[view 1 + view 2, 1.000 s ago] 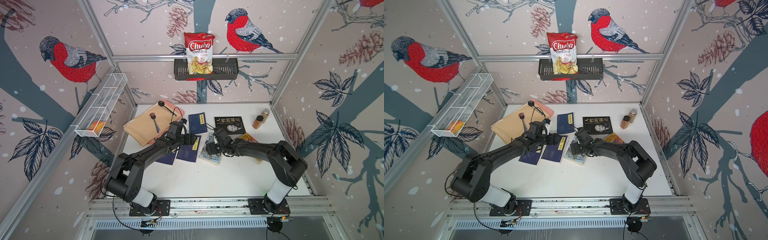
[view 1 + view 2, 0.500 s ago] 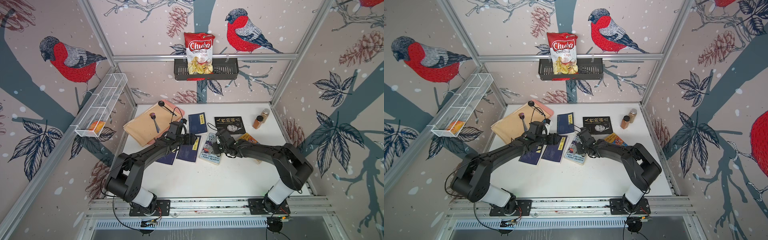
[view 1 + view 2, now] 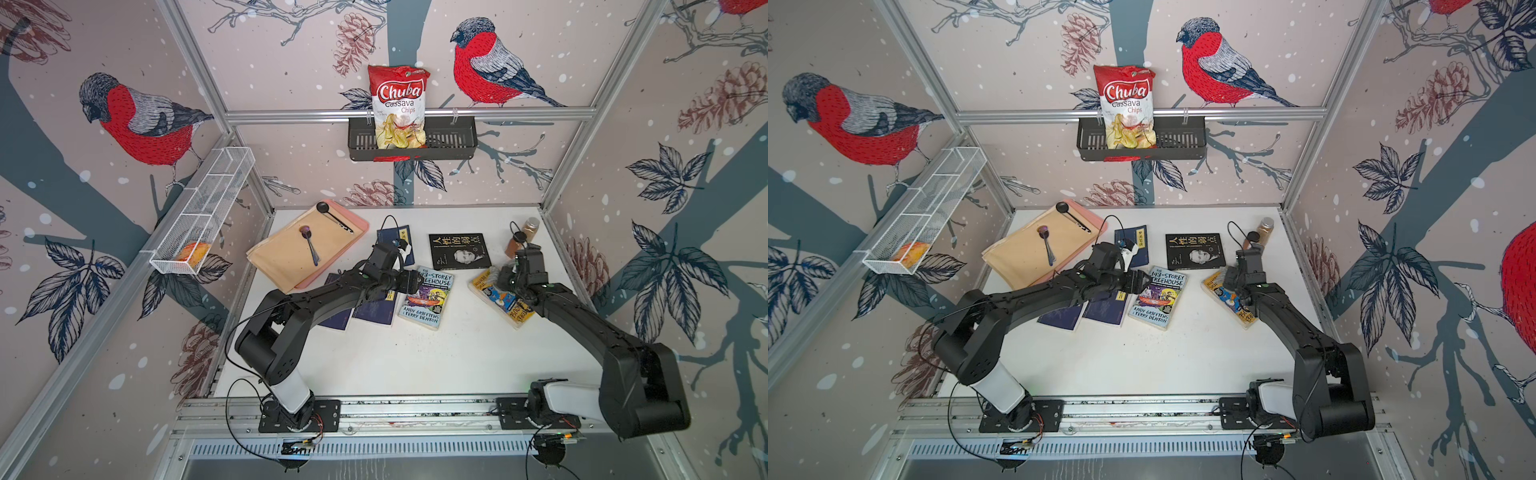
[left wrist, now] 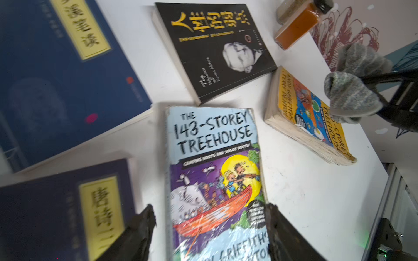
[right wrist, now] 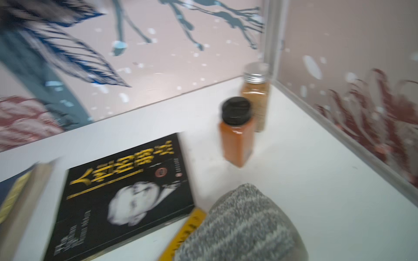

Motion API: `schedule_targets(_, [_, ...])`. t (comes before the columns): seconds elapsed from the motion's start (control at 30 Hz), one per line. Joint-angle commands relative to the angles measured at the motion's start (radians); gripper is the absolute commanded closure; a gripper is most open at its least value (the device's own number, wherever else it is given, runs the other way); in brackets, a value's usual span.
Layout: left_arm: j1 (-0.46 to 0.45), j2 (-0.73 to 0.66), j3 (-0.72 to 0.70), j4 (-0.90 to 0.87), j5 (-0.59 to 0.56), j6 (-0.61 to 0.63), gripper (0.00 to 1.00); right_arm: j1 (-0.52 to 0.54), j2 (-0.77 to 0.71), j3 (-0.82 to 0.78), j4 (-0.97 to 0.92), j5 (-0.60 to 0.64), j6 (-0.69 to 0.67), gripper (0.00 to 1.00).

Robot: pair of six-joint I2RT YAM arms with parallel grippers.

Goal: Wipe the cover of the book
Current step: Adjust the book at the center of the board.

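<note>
The left gripper (image 4: pixel 209 226) stands wide open, low over the surface (image 3: pixel 415 357). One dark finger sits just beside each long edge of the 143-Storey Treehouse book (image 4: pixel 214 146). I can't tell whether the fingers press on it. In both top views that book lies face up near the middle of the surface (image 3: pixel 428 299) (image 3: pixel 1158 297), with the left gripper (image 3: pixel 415 281) at its far end.

The right gripper (image 3: pixel 496 276) is well apart from it, off to the right. Its fingers (image 4: pixel 348 99) wear grey knitted covers and look closed, the two covers pressed against each other. It hangs over the far end of a yellow book (image 4: pixel 309 113). Its own wrist view is blurred, and I can't say if the knit touches the cover.

Just beyond lies a black book (image 3: pixel 459 251). An orange spice jar (image 5: pixel 236 137) and a silver-capped jar (image 5: pixel 255 97) stand upright in the far right corner. Dark blue books (image 3: pixel 376 309) lie partly under the left arm. Further left is a pink tray (image 3: pixel 361 226) with tan sheets and two spoons.
</note>
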Motion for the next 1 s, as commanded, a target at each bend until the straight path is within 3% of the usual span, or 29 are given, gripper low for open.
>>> schedule_targets(0.0, [-0.048,0.05,0.052,0.036,0.023,-0.01,0.25,-0.099,0.016,-0.022,0.052,-0.047,0.035,0.91])
schedule_targets(0.37, [-0.087,0.076,0.049,0.084,0.057,-0.01,0.26,-0.242,0.197,-0.051,0.13,-0.133,0.109,0.91])
schedule_targets(0.53, [-0.087,0.038,0.025,0.06,0.007,0.022,0.25,-0.153,0.156,-0.105,0.08,-0.091,0.128,0.88])
schedule_targets(0.63, [-0.084,0.029,0.018,0.054,-0.013,0.031,0.24,-0.138,0.089,-0.158,0.087,-0.195,0.188,0.88])
schedule_targets(0.97, [-0.081,0.059,0.045,0.045,-0.019,0.028,0.24,0.044,0.007,-0.146,-0.008,-0.235,0.221,0.84])
